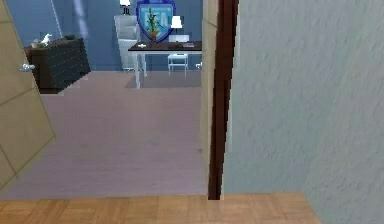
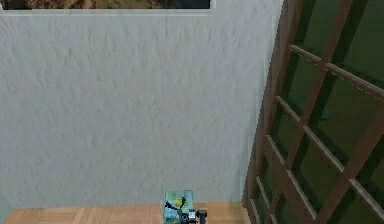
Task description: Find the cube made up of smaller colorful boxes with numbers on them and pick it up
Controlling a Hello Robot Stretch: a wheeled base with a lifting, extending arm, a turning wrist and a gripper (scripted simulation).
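Gripper (image 2: 190,214), green-blue blob (image 2: 177,201) at it, cannot tell if held, wood floor (image 2: 90,214), grey wall (image 2: 120,110)

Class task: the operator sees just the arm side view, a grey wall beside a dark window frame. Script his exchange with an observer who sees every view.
Operator: What's ahead of me?
Observer: A dark door frame, with a room beyond it.
Operator: What's in that room?
Observer: A dark dresser on the forward view's left.
Operator: Anything else?
Observer: A desk by the far wall, a blue shield-shaped thing above it.
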